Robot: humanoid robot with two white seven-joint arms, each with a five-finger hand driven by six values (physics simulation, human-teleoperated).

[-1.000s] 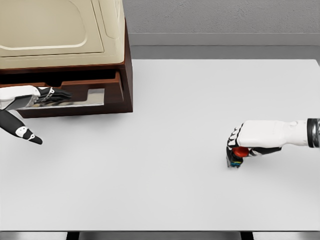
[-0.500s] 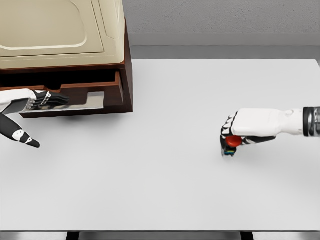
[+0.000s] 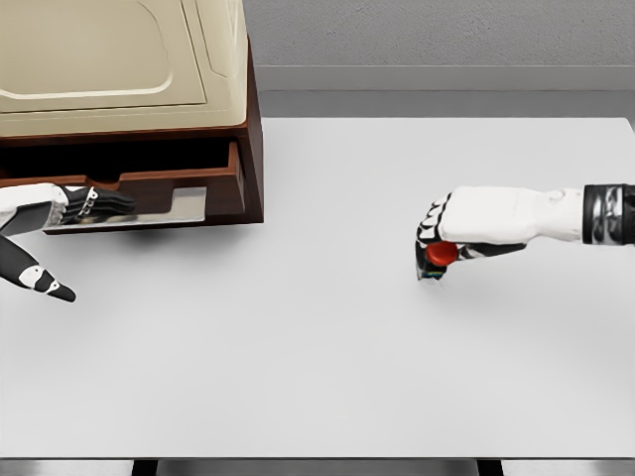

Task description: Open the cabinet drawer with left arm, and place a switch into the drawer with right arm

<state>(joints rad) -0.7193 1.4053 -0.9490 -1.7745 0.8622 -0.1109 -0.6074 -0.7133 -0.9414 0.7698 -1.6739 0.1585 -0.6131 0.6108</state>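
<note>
From the head view, you see the cabinet at the table's far left corner, its drawer pulled partly out. Your left hand rests fingers extended at the drawer front. Well right of the cabinet, your right hand fingers clasp the switch; bare table lies between.

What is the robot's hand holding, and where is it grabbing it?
The right hand holds the switch, fingers wrapped over its top by the red button. The left hand rests at the drawer front.
</note>
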